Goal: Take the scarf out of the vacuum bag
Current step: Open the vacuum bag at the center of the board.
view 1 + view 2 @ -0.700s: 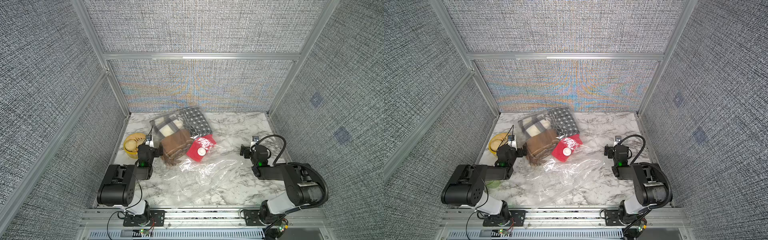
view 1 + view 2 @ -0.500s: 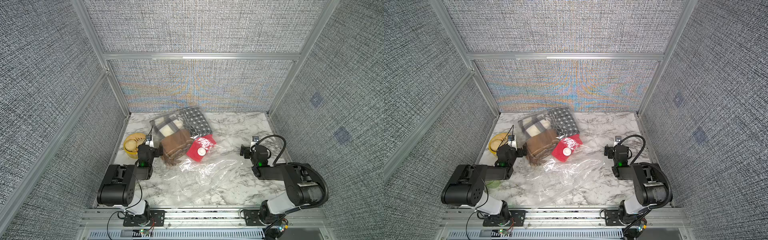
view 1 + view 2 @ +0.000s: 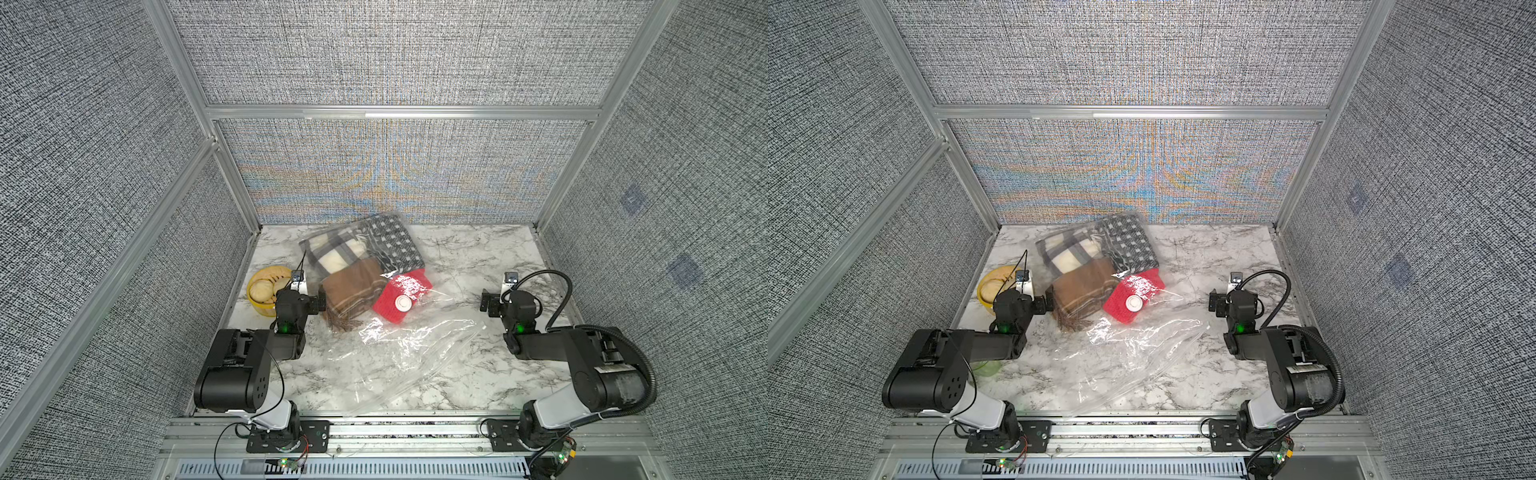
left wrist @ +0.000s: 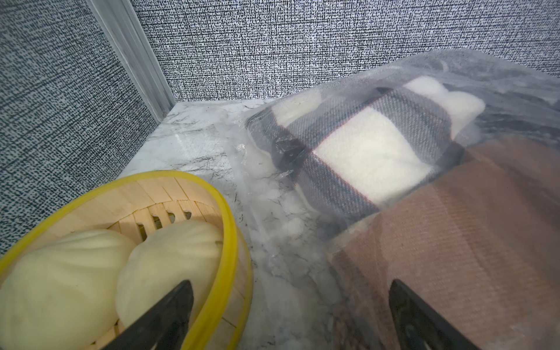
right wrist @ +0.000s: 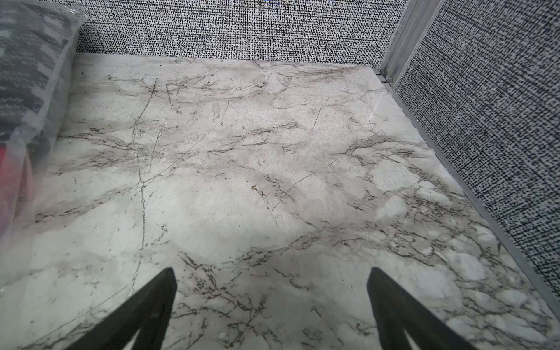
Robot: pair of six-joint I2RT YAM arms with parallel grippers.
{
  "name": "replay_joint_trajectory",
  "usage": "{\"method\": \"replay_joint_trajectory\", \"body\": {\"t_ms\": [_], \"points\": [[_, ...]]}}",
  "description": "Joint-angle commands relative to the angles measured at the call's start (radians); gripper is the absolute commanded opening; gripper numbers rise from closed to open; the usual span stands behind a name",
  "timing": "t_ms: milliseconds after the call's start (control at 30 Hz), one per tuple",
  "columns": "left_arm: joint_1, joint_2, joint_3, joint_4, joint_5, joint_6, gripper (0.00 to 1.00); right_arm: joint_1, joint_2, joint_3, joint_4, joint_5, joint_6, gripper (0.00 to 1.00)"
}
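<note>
Across marble tabletop, left of centre: clear vacuum bag with scarves inside (brown scarf just beside left gripper). Spread wide, holding nothing; likewise right gripper, well apart from bag.

Lab test cell, alu frame, grey fabric panels, marble-look tabletop

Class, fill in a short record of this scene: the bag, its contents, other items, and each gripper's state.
bag: clear vacuum bag lying on marble table, white valve cap on top
contents: plaid scarf, patterned scarf, brown scarf, red scarf
other: yellow-rimmed steamer with buns
left gripper: open, between steamer and brown scarf, holding nothing
right gripper: open above bare table
</note>
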Motion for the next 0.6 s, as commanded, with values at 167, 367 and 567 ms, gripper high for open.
{"method": "replay_joint_trajectory", "body": {"t_ms": [167,367,567], "points": [[0.001,-0.003,-0.012,0.051,0.028,0.029,1.00,-0.001,-0.003,-0.003,0.035,0.008,-0.003,0.99],[-0.002,-0.081,-0.016,0.006,0.011,0.023,1.00,0.002,-0.119,-0.007,-0.048,-0.017,-0.018,0.99],[-0.003,-0.319,0.084,-0.309,0.088,0.029,1.00,0.003,-0.342,0.159,-0.517,-0.198,-0.033,0.99]]}}
